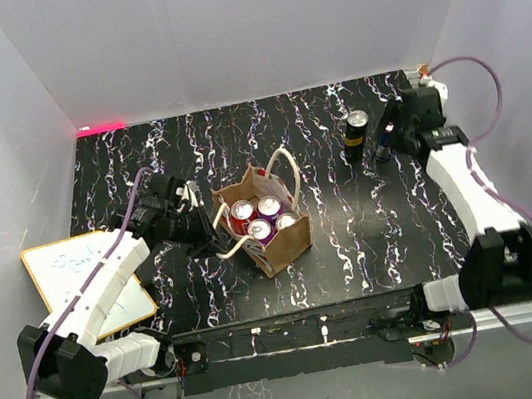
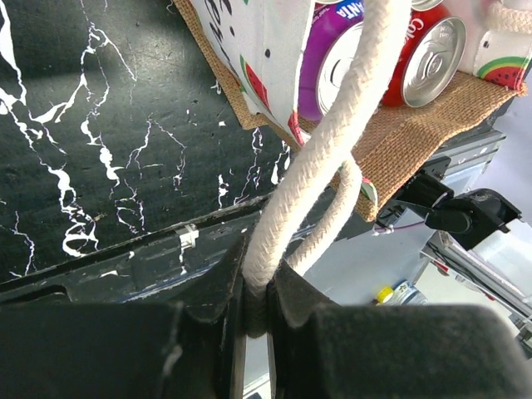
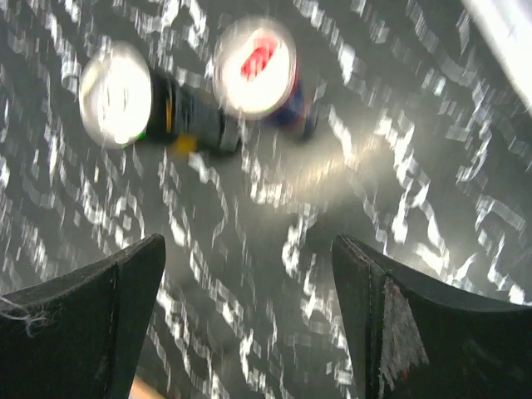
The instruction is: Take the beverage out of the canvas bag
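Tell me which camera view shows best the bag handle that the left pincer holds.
The left wrist view: the cream rope handle fills the frame, pinched in the left pincer. The top external view shows it only as a thin loop beside the canvas bag. The right wrist view shows none of it, only two cans.

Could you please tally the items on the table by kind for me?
Canvas bag: 1
Cans inside it: 4
Cans outside it: 2
White board: 1
Total: 8
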{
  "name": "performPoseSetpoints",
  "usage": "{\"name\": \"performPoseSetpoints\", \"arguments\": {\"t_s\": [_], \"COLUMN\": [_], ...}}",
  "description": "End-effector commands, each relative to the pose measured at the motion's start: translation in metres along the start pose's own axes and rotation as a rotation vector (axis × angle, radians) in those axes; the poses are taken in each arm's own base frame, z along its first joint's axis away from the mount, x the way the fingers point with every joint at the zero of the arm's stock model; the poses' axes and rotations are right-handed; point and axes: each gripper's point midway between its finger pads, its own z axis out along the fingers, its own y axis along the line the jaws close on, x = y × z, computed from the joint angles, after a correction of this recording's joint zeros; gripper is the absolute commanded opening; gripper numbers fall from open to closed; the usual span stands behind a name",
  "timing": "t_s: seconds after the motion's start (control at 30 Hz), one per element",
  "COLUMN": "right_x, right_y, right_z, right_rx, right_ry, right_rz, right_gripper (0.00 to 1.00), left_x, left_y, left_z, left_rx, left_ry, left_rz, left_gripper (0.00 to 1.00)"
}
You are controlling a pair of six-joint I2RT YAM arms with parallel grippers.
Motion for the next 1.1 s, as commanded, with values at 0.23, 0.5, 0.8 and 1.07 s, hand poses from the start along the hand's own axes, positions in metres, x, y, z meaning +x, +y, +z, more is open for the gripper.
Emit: {"name": "performPoseSetpoints", "arguments": {"t_s": [0.23, 0.5, 0.8, 1.07], "right_x": [0.149, 0.159, 0.176, 0.185], "right_y": [0.042, 0.102, 0.221, 0.287], "right_z": [-0.124, -0.196, -0.267, -0.229], "right_rx": [-0.507, -0.764, -0.993, -1.037], "right_ry": [0.387, 0.512, 0.515, 0.246], "right_rz": [0.127, 0.037, -0.349, -0.85], "right_gripper": [0.87, 0.94, 0.89, 0.87], "left_x": [0.015, 0.022, 0.022, 0.027], "left_y": [-0.003, -0.003, -0.001, 0.008], "left_z": [0.007, 0.01, 0.008, 0.003], "left_rx": [0.08, 0.111, 0.101, 0.066], "left_ry": [0.047, 0.057, 0.041, 0.022], "left_rz": [-0.044, -0.078, -0.088, -0.083], "left_gripper": [0.0, 0.0, 0.0, 0.0]}}
